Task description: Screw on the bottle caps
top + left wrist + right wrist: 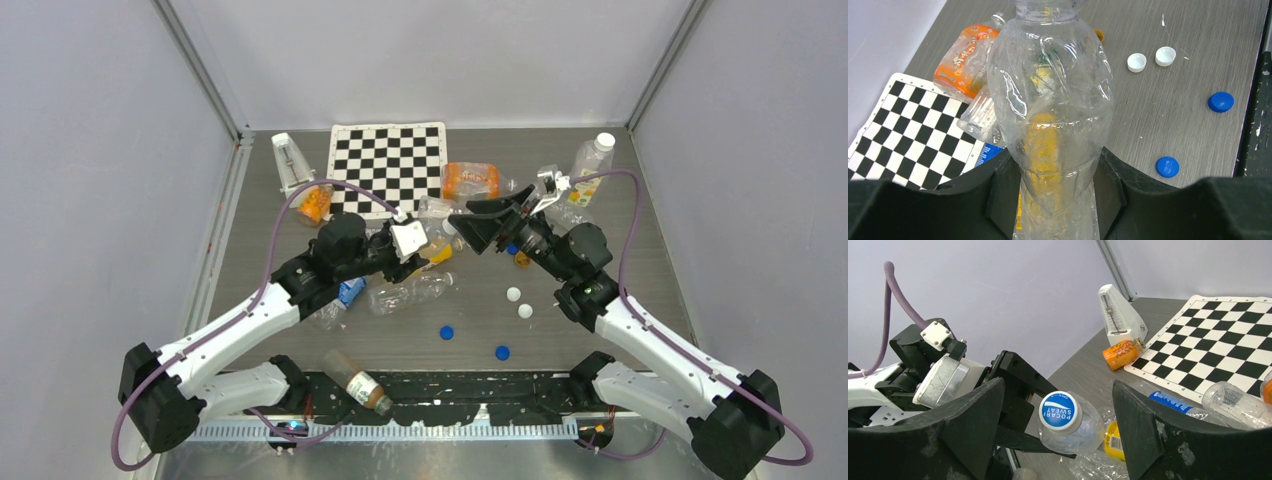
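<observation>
Blue cap (1060, 412) on bottle (1053, 100) in L gripper (1055, 165) faces R gripper (1058, 387).

A blue cap (1060, 412) sits atop a bottle (1083, 434). Two white caps (513, 294) lie hollow-up on the table (400, 335), two blue caps (446, 332) nearby.

The one legible text is on the blue cap (1060, 412) sitting on the clear bottle (1083, 432). It says "POCARI SWEAT" in white letters and appears upside down in the right wrist view. Above it are a curved white stripe and a tiny word that looks like "OPEN". The orange-labeled bottle (965, 55) by the checkerboard (908, 135) carries print too blurred to read. So do the blue label (1170, 402) and the yellow label (1113, 440). The metronome (1118, 315) near the table's far edge shows scale marks but no readable numbers.
</observation>
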Tool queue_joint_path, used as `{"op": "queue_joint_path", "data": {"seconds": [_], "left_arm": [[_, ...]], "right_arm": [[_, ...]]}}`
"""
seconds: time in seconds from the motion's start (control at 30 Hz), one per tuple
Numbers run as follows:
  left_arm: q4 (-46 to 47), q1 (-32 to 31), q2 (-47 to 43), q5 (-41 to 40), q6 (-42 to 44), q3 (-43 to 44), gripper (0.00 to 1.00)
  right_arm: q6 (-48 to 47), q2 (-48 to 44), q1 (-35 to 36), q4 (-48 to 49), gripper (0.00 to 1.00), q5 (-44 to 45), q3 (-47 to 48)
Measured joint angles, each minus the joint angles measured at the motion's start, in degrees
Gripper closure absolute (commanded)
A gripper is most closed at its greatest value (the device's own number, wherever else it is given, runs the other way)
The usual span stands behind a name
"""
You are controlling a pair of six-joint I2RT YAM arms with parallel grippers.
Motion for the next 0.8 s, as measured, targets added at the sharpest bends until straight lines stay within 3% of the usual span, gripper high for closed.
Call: {"op": "queue_joint_path", "data": {"seconds": [0.4, 0.47, 0.53, 0.57, 0.63, 0.8], "left_arm": [[1.07, 0.00, 0.22, -0.02, -1.20, 0.00, 1.00], [1.09, 0.00, 0.24, -0.04, -1.25, 0.00, 1.00], [1.05, 0.02, 0.31, -0.13, -1.36, 0.00, 1.00], [1.07, 0.00, 0.35, -0.24, -1.38, 0.00, 1.00], [1.05, 0.02, 0.33, -0.17, -2.27, 0.02, 1.00], [1.27, 0.00, 0.39, -0.48, -2.91, 0.02, 0.98]], "right_arm": [[-2.69, 4.94, 0.61, -5.11, 0.43, -4.07, 3.50], [-3.10, 5.70, 1.09, -6.56, 0.51, -4.26, 4.02], [-3.76, 6.49, 1.70, -7.80, 0.69, -4.59, 4.96], [-4.33, 6.73, 1.97, -8.17, 0.91, -4.66, 5.33], [-6.62, 6.82, 2.08, -9.25, 0.99, -3.93, 5.84], [-7.74, 6.84, 2.27, -13.44, 1.00, -3.43, 8.09]]}}
